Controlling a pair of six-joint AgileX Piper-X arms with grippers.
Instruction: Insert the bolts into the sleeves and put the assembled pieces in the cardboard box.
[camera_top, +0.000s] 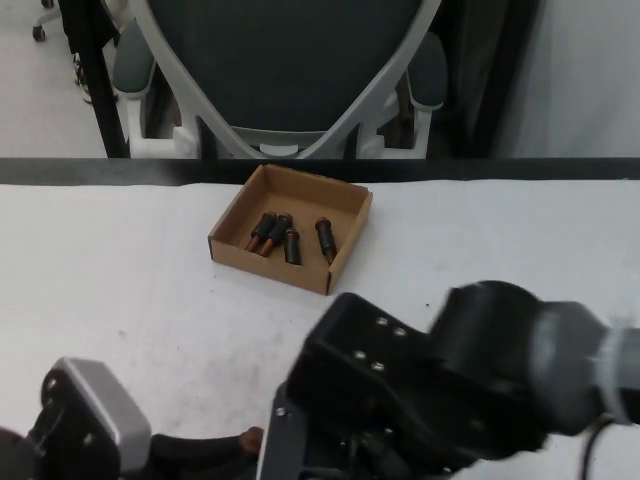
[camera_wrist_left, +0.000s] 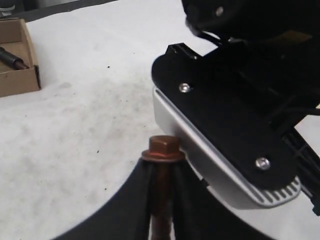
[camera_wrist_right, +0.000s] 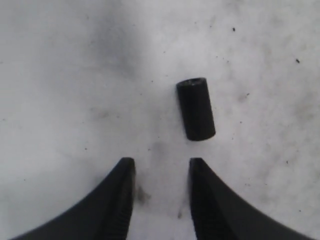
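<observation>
White bench (camera_top: 120, 260) covers most of what we see, with small dark specks on it. Our left gripper (camera_wrist_left: 162, 165) is closed tight on a copper-colored bolt (camera_wrist_left: 162, 150). The two black fingers (camera_wrist_left: 135, 200) pinch the bolt's thin part, and its six-sided head sticks out just past the tips. Right beside that bolt is the black and silver body of the right arm (camera_wrist_left: 225, 130), very close to it. Our right gripper (camera_wrist_right: 161, 167) hangs low over the bench with its fingers a little way apart, and nothing is between them. A short black sleeve (camera_wrist_right: 195, 108) lies on its side on the bench just past the fingertips. It is near them but not touching, and we can see its open end. From the high view, the big black right arm (camera_top: 450, 380) and the left arm (camera_top: 90, 420) sit at the near edge of the bench. Farther out, near the far edge, sits the cardboard box (camera_top: 265, 262), open at the top. Four assembled pieces (camera_top: 291, 245) lie inside it, dark with copper ends. Three are close together and one is a bit apart. Behind the bench stands a gray chair (camera_top: 290, 60).
</observation>
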